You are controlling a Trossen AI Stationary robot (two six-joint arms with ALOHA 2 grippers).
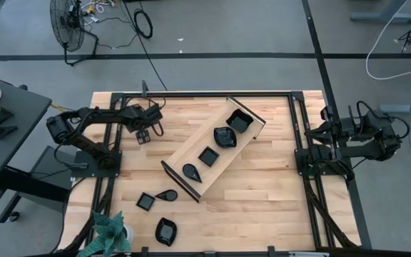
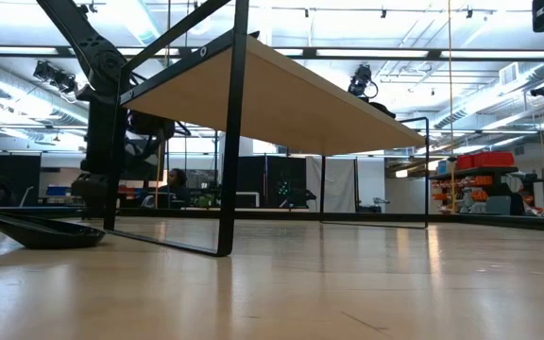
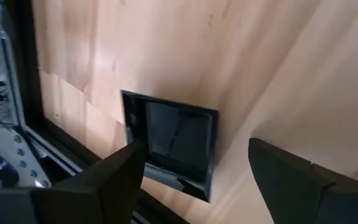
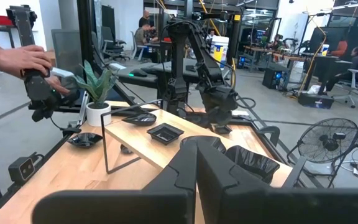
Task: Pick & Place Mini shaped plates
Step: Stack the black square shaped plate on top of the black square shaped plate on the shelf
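Light wood planks make up the table [image 1: 262, 185] in the high view. A long light-wood tray [image 1: 195, 146] with black ends lies slanted across its middle, and four mini shaped plates rest inside it: a wavy-rimmed plate [image 1: 239, 122] at the far end, a round plate [image 1: 225, 136] next to it, a square plate [image 1: 207, 155], then a teardrop plate [image 1: 191, 172] near the other end. Three more sit on the bare table by the near edge: a small square dish [image 1: 145, 202], a leaf dish [image 1: 167, 194] just beside it, and a scalloped dish [image 1: 165, 231] nearer the edge. A potted plant [image 1: 110, 232] stands at the near left corner. The left gripper [image 1: 145, 133] hangs over the table's left side, just beside the tray; the right gripper [image 1: 318, 133] waits at the right edge, folded back.

From table height, the low view shows the tray's [image 2: 281, 94] pale underside and black end frame, with a black dish [image 2: 36, 231] lying at the left.

Looking past the left wrist, the fingers [image 3: 104, 186] stand wide apart with nothing between them, above a glossy square plate [image 3: 173, 140] on the wood.

Past the right wrist, the fingers [image 4: 197, 168] are pressed together and empty. Beyond them lie the tray [image 4: 166, 146] with its plates, the plant [image 4: 97, 93], and a person's hand [image 4: 23, 59] holding a dark device off the table.
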